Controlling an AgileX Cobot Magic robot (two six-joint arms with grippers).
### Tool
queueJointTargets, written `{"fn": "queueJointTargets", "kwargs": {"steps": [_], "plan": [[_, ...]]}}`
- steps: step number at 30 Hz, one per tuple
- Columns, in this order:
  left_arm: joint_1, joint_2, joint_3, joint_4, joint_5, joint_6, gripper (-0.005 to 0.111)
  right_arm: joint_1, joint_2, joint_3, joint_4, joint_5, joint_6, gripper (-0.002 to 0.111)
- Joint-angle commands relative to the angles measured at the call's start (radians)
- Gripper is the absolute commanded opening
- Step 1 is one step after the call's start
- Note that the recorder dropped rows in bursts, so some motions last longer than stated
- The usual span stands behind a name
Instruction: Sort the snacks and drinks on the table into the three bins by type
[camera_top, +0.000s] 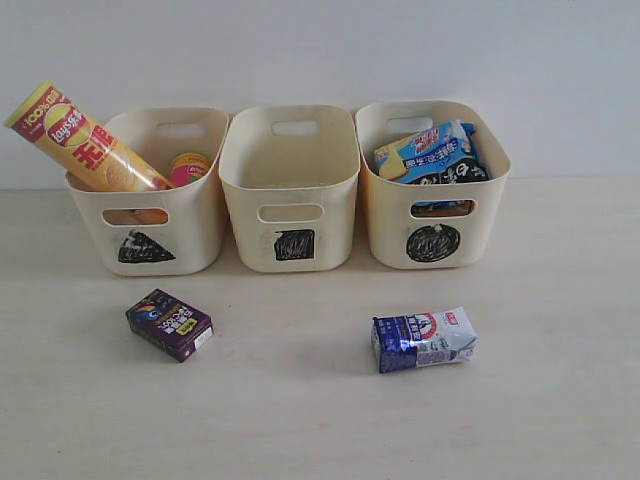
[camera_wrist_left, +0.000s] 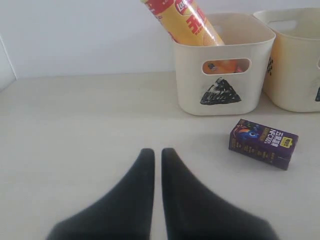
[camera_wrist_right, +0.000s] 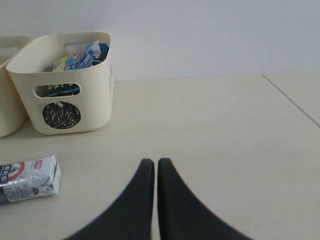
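Sorting looks mostly done: the yellow-orange chip tube (camera_top: 85, 140) leans out of the triangle bin (camera_top: 195, 235) at upper left of the exterior view, with the cap of the pink tube (camera_top: 190, 167) showing beside it, and the blue-black-white bag (camera_top: 430, 152) sits in the circle bin (camera_top: 385, 230) at upper right; a second bag cannot be made out there. The square bin (camera_top: 295, 190) in the middle appears empty. Left to do, I judge, are the two drinks on the counter (camera_top: 300, 420): the dark purple carton (camera_top: 168, 324) lies at lower left, in front of the triangle bin, and the blue and white carton (camera_top: 423, 339) at lower right, in front of the circle bin. The left claw (camera_wrist_left: 157, 152) and right claw (camera_wrist_right: 155, 162) are both closed and hold nothing, each hovering over bare counter. The bins are smooth cream plastic with rounded corners and handle slots; the tube is a rigid glossy cylinder, the bag crinkly film, the cartons small boxes, the blue one slightly crumpled
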Motion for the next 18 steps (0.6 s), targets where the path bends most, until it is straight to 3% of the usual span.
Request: {"fn": "queueJointTargets", "kwargs": {"steps": [1,18], "plan": [[0.001,-0.004,-0.003,-0.001,-0.006,-0.009,0.004,-0.002,-0.007,0.041,-0.014,-0.030,0.015,0.000],[0.001,-0.004,-0.003,-0.001,-0.008,-0.009,0.004,-0.002,-0.007,0.133,-0.056,-0.145,0.015,0.000]]}}
